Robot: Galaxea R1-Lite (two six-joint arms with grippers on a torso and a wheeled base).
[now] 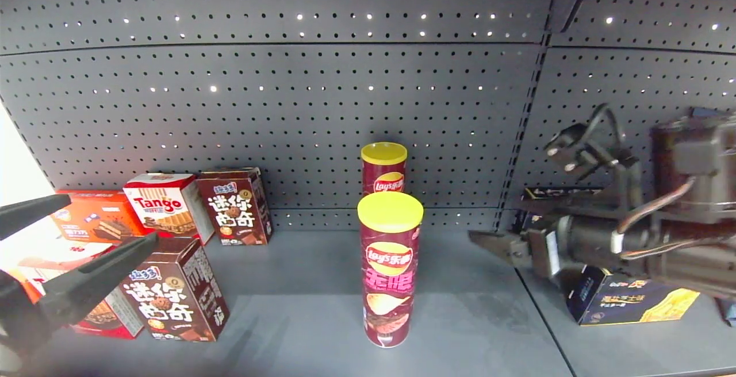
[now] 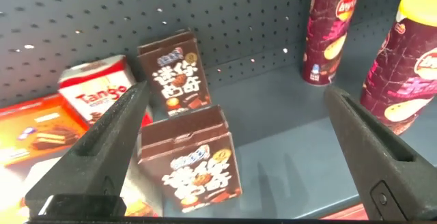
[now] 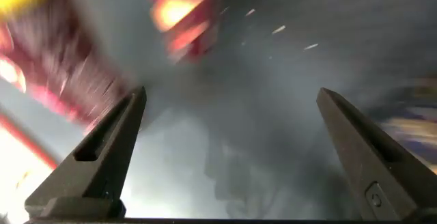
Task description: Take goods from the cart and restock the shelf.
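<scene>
- Grey pegboard back wall (image 1: pixel 287 107) w/ a grey shelf deck (image 1: pixel 471 319) below it. An upright seam splits it into a main bay and a R bay.
- Stock on main bay, centre: front chip can (image 1: pixel 390 268) and rear chip can (image 1: pixel 383 167). Both stand upright, in line front to back and apart. Yellow lids are on.
- Stock on main bay, L side:
  - front brown biscuit box (image 1: pixel 172 291), upright and closed
  - rear brown biscuit box (image 1: pixel 236 204) against the back wall
  - Tango box (image 1: pixel 167 204) just beside the rear brown box
  - orange box (image 1: pixel 98 216) at far L
- R bay: dark box w/ yellow print (image 1: pixel 627 302) lies flat under the R arm.
- Right gripper (image 1: pixel 489 243): fingers spread wide, nothing between them (wrist view (image 3: pixel 230 91)). It hangs low over the deck near the bay seam.
- Left gripper (image 1: pixel 112 218): fingers spread wide and empty (wrist view (image 2: pixel 235 91)). It sits over the L box group, w/ the front brown box below the gap.
- Key relation: front chip can lies to the robot's L of the right gripper, apart from it, no contact. Can's long axis is vertical; the gripper points sideways at about upper-can level. R arm is nearer the cans, L arm nearer the boxes.
- Judgement: cans appear placed and stable. Both grippers are free, so the nxt step is prob. to back out to the cart for more goods.
- Risk: if the R arm swings L on its way out, it could clip the front can, which is tall and narrow and likely to tip.
</scene>
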